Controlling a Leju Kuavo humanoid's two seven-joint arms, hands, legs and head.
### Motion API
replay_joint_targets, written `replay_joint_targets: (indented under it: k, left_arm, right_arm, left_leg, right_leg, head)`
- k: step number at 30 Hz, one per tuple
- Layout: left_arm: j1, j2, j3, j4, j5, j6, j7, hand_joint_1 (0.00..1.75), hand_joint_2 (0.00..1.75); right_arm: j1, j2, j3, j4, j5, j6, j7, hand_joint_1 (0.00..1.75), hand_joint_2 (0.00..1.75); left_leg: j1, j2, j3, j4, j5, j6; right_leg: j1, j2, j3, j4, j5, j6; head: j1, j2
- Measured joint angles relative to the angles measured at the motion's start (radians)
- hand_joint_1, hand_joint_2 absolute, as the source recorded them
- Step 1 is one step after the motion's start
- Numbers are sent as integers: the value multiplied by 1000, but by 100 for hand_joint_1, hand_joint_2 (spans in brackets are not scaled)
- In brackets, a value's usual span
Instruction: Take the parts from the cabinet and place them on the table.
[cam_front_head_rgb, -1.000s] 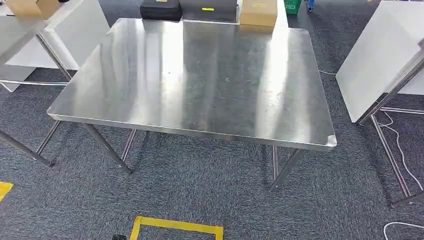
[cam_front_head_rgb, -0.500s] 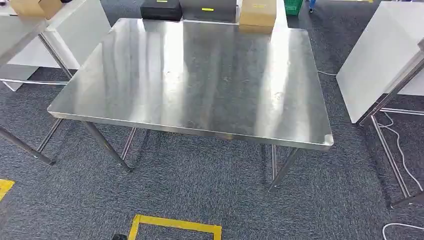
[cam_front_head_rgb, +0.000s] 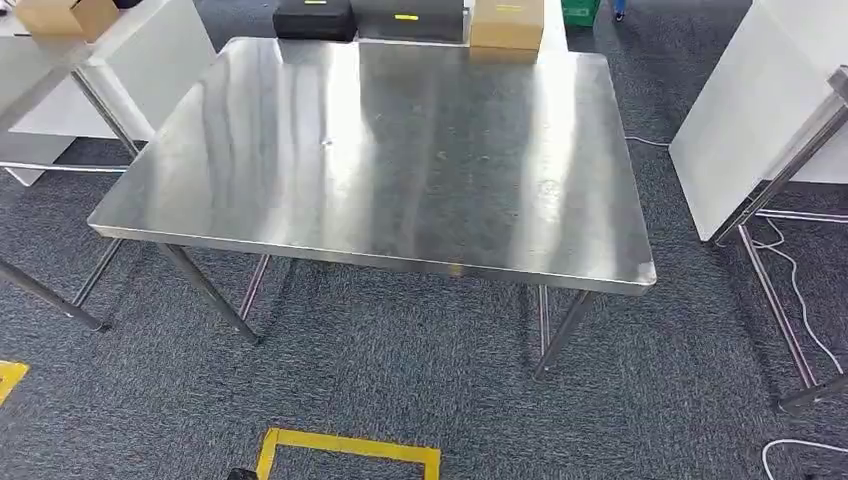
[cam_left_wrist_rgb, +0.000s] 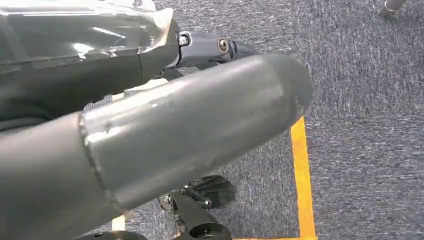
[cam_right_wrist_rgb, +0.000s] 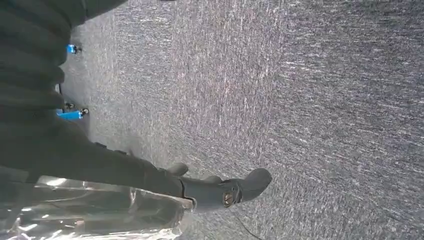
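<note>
As the whole head view has shifted slightly since a moment ago, the robot turns slightly to the right in front of the steel counter (cam_front_head_rgb: 380, 160). Its left hand (cam_left_wrist_rgb: 190, 130) and right hand (cam_right_wrist_rgb: 220, 192) are both empty.

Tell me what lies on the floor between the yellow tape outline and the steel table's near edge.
Bare grey carpet, seen in the head view: nothing lies between the yellow tape outline and the steel table, apart from the table's own legs.

Behind the table (cam_front_head_rgb: 380, 160) sit a case (cam_front_head_rgb: 314, 18) and, to its right, a box (cam_front_head_rgb: 508, 22).
</note>
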Motion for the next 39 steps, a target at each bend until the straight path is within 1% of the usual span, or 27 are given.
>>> replay_joint_targets:
  k: [3, 4, 6, 7, 8, 10, 12, 14, 16, 17, 18, 19, 21, 22, 23, 25, 26, 27, 28, 30, 31, 32, 33, 35, 36, 37, 39]
  left_arm:
    - [0, 0, 0, 0, -1, 1, 0, 0, 0]
    - [-1, 3, 0, 0, -1, 2, -1, 0, 0]
    - [-3, 4, 0, -1, -2, 3, -2, 0, 0]
    - [-3, -3, 0, 0, -2, 3, -3, 0, 0]
    - [-4, -3, 0, 0, -2, 3, -3, 0, 0]
    - [-5, -4, 0, 0, -2, 3, -3, 0, 0]
    - [-4, -4, 0, 0, -2, 3, -3, 0, 0]
    - [-4, -6, 0, 0, -2, 3, -3, 0, 0]
    - [-4, -7, 0, 0, -2, 3, -3, 0, 0]
    - [-3, -1, 0, -1, -2, 5, -3, 0, 0]
    - [-2, -3, 0, -1, -3, 6, -4, 0, 0]
    - [-2, -3, 0, 0, -3, 8, -3, 0, 0]
    - [-2, -6, 0, 0, -3, 11, -4, 0, 0]
    - [-2, -6, 0, 0, -3, 11, -4, 0, 0]
    - [-2, -5, 0, 0, -3, 11, -4, 0, 0]
    - [-1, -6, 0, 0, -4, 11, -4, 0, 0]
    - [-1, -5, 0, 0, -4, 11, -4, 0, 0]
    - [0, -5, 0, 0, -4, 11, -4, 0, 0]
    - [1, -5, 0, 0, -3, 11, -5, 0, 0]
    - [1, -5, 0, 0, -3, 11, -6, 0, 0]
    - [1, -5, 0, 0, -3, 11, -6, 0, 0]
    - [1, -2, 0, 0, -3, 11, -6, 0, 0]
    - [1, -2, 0, 0, -4, 11, -7, 0, 0]
    - [0, -3, 0, 0, -3, 11, -8, 0, 0]
    - [0, -3, 0, 0, -3, 11, -8, 0, 0]
    - [-1, -5, 0, 0, -2, 11, -9, 0, 0]
    - [0, -5, 1, 0, -2, 11, -10, 0, 0]
  right_arm:
    - [0, 0, 0, 0, -4, 0, 0, 0, 175]
    - [0, 2, 0, 0, -6, 0, 0, 0, 175]
    - [-1, 5, 0, 0, -8, 0, 0, 0, 175]
    - [0, -2, 0, 0, -9, 0, 0, 0, 175]
    - [0, -2, 0, 0, -9, 0, 0, 0, 175]
    - [0, -2, 0, 0, -10, 0, 0, 0, 175]
    - [4, -2, 0, 0, -10, 0, 0, 0, 175]
    - [5, -5, 0, 0, -10, 0, 0, 0, 175]
    - [3, -7, 0, 0, -10, 0, 2, 0, 175]
    - [-1, 3, 0, 3, -10, 2, 2, 0, 175]
    - [-2, -2, 0, 2, -10, 2, 2, 0, 175]
    - [-2, -3, 0, 2, -10, 2, 2, 0, 175]
    - [-1, -4, 0, 2, -11, 2, 2, 0, 175]
    - [0, -5, 0, 2, -11, 2, 2, 0, 175]
    - [1, -3, 0, 2, -11, 2, 2, 0, 175]
    - [0, -3, 0, 2, -11, 2, 2, 0, 175]
    - [1, -3, 0, 2, -11, 2, 2, 0, 175]
    - [1, -2, 0, 2, -11, 3, 2, 0, 175]
    - [1, -2, 0, 2, -11, 3, 2, 0, 175]
    - [1, -2, 0, 2, -11, 4, 2, 0, 175]
    - [0, -2, 0, 2, -11, 4, 2, 0, 175]
    - [-1, 1, 0, 2, -11, 4, 2, 0, 175]
    - [-2, 1, 0, 2, -11, 4, 2, 0, 175]
    - [1, 0, 0, 2, -11, 4, 2, 0, 175]
    - [2, 0, 0, 2, -11, 4, 2, 0, 175]
    - [3, 0, 0, 2, -11, 4, 2, 0, 175]
    - [-1, -2, 0, 2, -8, 5, 2, 0, 175]
  left_leg:
    - [-5, 0, -5, 6, -2, 0]
    - [-2, 0, -14, 23, -10, 4]
    - [-17, 0, 4, -15, 4, 38]
    - [-4, 8, 27, -47, 23, 46]
    - [-5, 7, 36, -69, 28, 60]
    - [-5, 10, 31, -67, 33, 62]
    - [-5, 11, 24, -64, 33, 60]
    - [2, 12, 15, -50, 30, 50]
    - [12, 14, -1, -13, 15, 25]
    - [6, 19, -8, 1, 6, 10]
    - [6, 19, -9, 15, -5, 4]
    - [7, 21, -7, 14, -6, 0]
    - [12, 28, 0, 8, -4, -4]
    - [20, 19, -3, 20, -17, -7]
    - [18, 3, -20, 61, -59, 0]
    - [3, -16, -85, 219, -151, 10]
    - [-1, -19, -121, 301, -184, 14]
    - [-5, -19, -143, 347, -193, 20]
    - [-8, -19, -142, 345, -179, 28]
    - [-16, -28, -82, 219, -103, 50]
    - [-20, -45, -37, 129, -65, 64]
    - [-25, -83, -10, 71, -58, 75]
    - [-28, -67, -8, 65, -58, 70]
    - [-37, -57, -10, 66, -57, 68]
    - [-41, -52, -8, 62, -56, 70]
    - [-31, -42, -4, 45, -45, 81]
    - [-37, -27, -3, 40, -40, 94]
  right_leg:
    - [-2, 0, 0, -1, 0, 1]
    - [-39, 0, 6, -11, 5, 9]
    - [-14, -1, 21, -41, 17, 31]
    - [-13, -6, 19, -26, 10, 27]
    - [-8, -3, 2, 7, -12, 20]
    - [-13, -1, -74, 154, -81, 13]
    - [-15, -1, -115, 239, -103, 26]
    - [-23, -2, -72, 156, -59, 52]
    - [-37, -23, 19, -20, -4, 78]
    - [-19, -26, -3, 4, -12, 67]
    - [-19, -20, -5, 6, -11, 41]
    - [-19, -15, -8, 10, -16, 26]
    - [-18, -5, -8, 17, -16, 9]
    - [-24, -1, 3, 15, -11, 0]
    - [-21, 3, 0, 15, -10, -3]
    - [-14, 10, -4, 15, -5, -11]
    - [-10, 15, -6, 16, -4, -14]
    - [-5, 20, -6, 16, -4, -14]
    - [-2, 28, -6, 16, -4, -14]
    - [3, 46, -4, 16, -4, -14]
    - [4, 56, -3, 16, -4, -14]
    - [6, 60, -5, 16, -4, -12]
    - [15, 68, -8, 18, -5, -11]
    - [12, 73, -15, 14, -2, -2]
    - [8, 77, -20, 9, 0, 4]
    - [14, 76, -21, 16, -4, 12]
    - [13, 25, -62, 99, -55, 3]
  head:
    - [0, 0]
    - [-2, 0]
    - [-10, 0]
    - [-5, 0]
    - [-3, 0]
    - [2, 0]
    - [1, 0]
    - [1, 0]
    - [3, 0]
    - [11, 0]
    - [8, 0]
    - [4, 0]
    - [1, 0]
    - [-2, 0]
    - [-1, 0]
    - [-4, 0]
    - [-3, 0]
    - [-3, 0]
    - [-3, 0]
    - [-3, 0]
    - [-3, 0]
    - [-1, 0]
    - [-3, 0]
    - [-2, 0]
    - [-3, 0]
    - [0, 0]
    - [4, 0]
